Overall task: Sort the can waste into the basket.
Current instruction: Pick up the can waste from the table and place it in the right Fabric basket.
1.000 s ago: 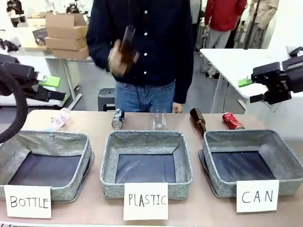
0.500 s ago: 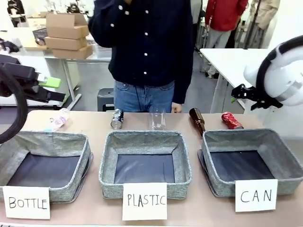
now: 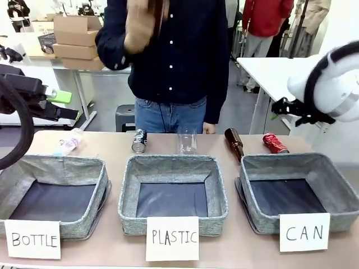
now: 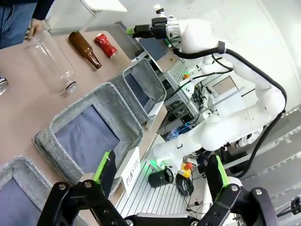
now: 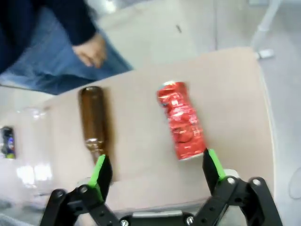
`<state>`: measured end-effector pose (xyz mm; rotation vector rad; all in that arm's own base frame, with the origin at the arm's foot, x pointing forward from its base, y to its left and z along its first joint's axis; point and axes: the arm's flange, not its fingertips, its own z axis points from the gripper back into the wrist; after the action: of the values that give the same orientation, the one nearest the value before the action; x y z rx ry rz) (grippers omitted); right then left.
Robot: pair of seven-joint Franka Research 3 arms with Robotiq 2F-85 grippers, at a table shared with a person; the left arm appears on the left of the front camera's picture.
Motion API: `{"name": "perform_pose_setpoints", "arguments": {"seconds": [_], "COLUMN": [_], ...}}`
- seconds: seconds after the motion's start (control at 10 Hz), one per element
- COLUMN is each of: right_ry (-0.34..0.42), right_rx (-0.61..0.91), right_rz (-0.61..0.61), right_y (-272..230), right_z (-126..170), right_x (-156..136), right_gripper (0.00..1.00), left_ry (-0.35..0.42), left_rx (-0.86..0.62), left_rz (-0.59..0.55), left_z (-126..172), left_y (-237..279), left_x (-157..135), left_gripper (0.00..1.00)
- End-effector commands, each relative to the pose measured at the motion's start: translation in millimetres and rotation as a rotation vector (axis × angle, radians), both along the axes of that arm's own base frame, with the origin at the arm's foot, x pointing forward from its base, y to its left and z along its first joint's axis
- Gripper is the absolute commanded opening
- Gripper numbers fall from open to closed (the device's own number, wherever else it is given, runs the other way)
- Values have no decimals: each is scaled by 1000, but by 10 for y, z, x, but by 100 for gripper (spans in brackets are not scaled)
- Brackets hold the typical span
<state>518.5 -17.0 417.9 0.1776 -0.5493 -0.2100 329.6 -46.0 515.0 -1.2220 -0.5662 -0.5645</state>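
Moved: since a second ago the right arm has swung round, so its white wrist now faces the front camera and the right gripper (image 3: 280,107) points away, over the table's far right corner. The person's raised hand (image 3: 140,25) has gone from chest height up to the top of the picture. Cans, bottles and baskets lie as before.
Right gripper: seen from its own wrist (image 5: 156,169), the jaws are spread wide and grip nothing. It hangs above the red can, apart from it.
Left gripper: held high off the table's left edge (image 3: 63,105). Its jaws are wide apart with nothing between them (image 4: 161,165).
Red can: dented, on its side (image 3: 275,143) (image 5: 181,120) by the far edge of the table (image 3: 112,143), just behind the CAN basket's far rim.
Black and silver can: on its side (image 3: 139,140) by the far edge, behind the far left corner of the PLASTIC basket (image 3: 173,162).
CAN basket: at the table's near right (image 3: 291,161), dark lining bare, white sign (image 3: 304,232) on its front wall.
Brown bottle: lying (image 3: 234,143) beside the red can, neck toward the CAN basket's far left corner.
Clear bottle: at the middle of the far edge (image 3: 188,141).
Crushed clear bottle: near the far left corner (image 3: 70,140), behind the BOTTLE basket (image 3: 56,162).
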Motion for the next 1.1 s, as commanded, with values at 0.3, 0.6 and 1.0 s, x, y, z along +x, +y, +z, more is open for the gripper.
{"name": "perform_pose_setpoints", "arguments": {"seconds": [0.3, 0.6, 1.0], "right_ry": [230, 274, 363], "right_rx": [-202, -116, -147], "right_rz": [-1, 18, 34], "right_y": [73, 100, 129], "right_z": [-599, -769, -1024], "right_x": [1365, 1421, 1480], "right_gripper": [100, 100, 100], "left_ry": [-26, -26, -26], "left_rx": [-21, -21, -21], "left_rz": [-11, -11, -11], "left_z": [10, 10, 10], "left_y": [-13, -13, -13], "left_x": [13, 13, 13], "left_gripper": [100, 100, 100]}}
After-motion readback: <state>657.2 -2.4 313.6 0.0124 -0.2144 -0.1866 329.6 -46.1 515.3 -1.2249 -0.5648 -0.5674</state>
